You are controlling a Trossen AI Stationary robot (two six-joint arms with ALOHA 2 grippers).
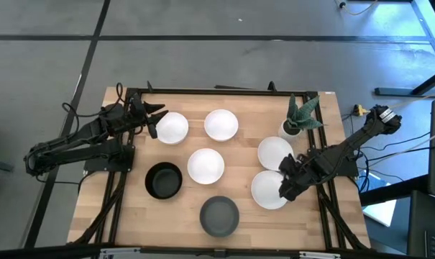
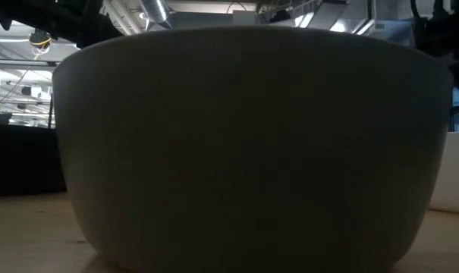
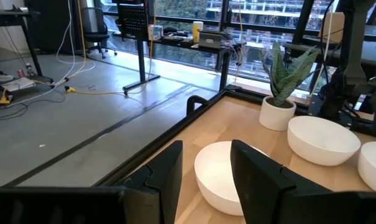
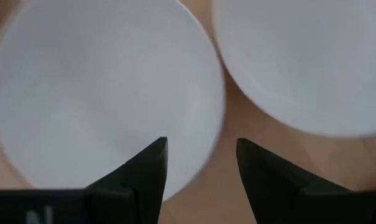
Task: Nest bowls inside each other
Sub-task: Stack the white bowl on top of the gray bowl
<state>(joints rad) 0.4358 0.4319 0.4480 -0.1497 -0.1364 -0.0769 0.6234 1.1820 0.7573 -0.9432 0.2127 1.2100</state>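
on the wooden table (image 1: 124, 216) you have seven bowls, none nested; a white bowl at the far left (image 1: 172, 128), a second white bowl at the far centre (image 1: 221, 124), a third white bowl at mid-table (image 1: 205, 165), a black bowl (image 1: 163, 180) beside it on the left, and a dark grey bowl (image 1: 219, 216) at the near edge; two more white bowls sit on the right, the farther one (image 1: 273, 152) next to the potted plant (image 1: 298, 119), the nearer one (image 1: 265, 191) just below it.

the left gripper (image 1: 153, 122) hovers well above the rim of the far-left white bowl; in the left wrist view you see its fingers (image 3: 166, 177) parted narrowly, with the bowl (image 3: 222, 177) showing through the gap; they do not touch the rim.

the right gripper (image 1: 283, 188) hangs over the nearer right-hand white bowl, covering its right edge from above; in the right wrist view its fingers (image 4: 147, 168) stand apart with the bowl's rim (image 4: 100, 93) between them, and contact is not visible; the neighbouring white bowl (image 4: 312, 62) is cut off at the frame edge.

the low view is almost wholly blocked by the dark grey bowl (image 2: 252, 144); only a sliver of a white bowl (image 2: 451, 171) shows beside it.
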